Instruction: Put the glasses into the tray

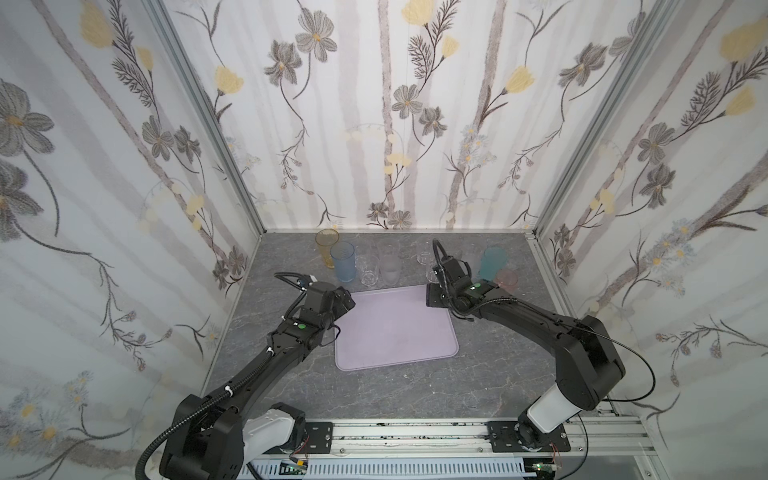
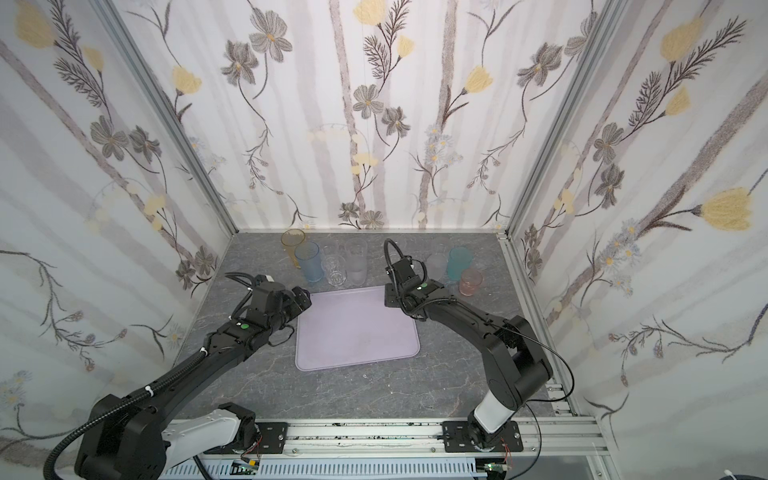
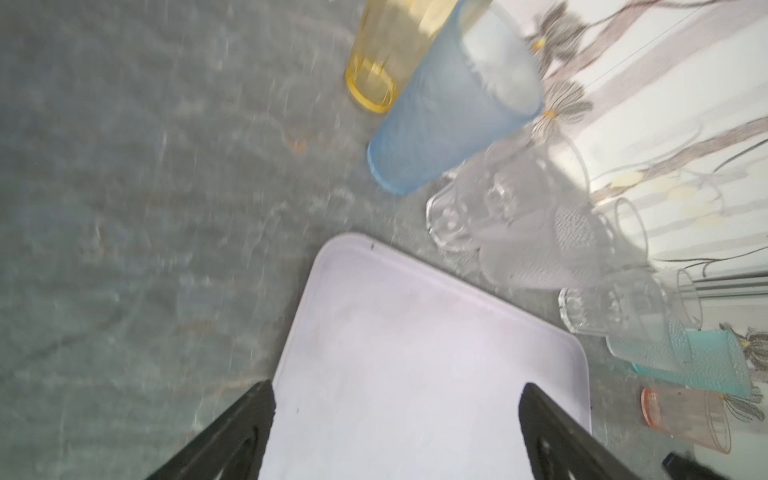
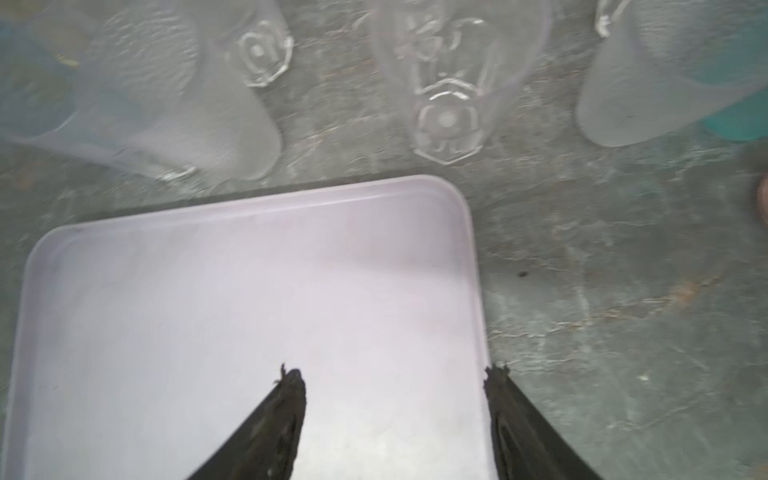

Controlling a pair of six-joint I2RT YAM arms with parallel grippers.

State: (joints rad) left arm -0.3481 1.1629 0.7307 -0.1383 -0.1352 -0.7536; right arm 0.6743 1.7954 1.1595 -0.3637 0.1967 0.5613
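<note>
So, the tray (image 1: pixel 395 328) is bare; the left claw (image 3: pixel 395 388) and right claw (image 4: pixel 394 370) hang open and empty over its far corners. Next, I'd say, reach the glasses (image 1: pixel 390 268) beyond.

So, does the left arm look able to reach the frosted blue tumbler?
Probably yes. The left pincer is open and empty over the lilac plastic tray edge; the frosted blue tumbler stands just beyond, front of its group, though a clear faceted tumbler crowds one side.
</note>
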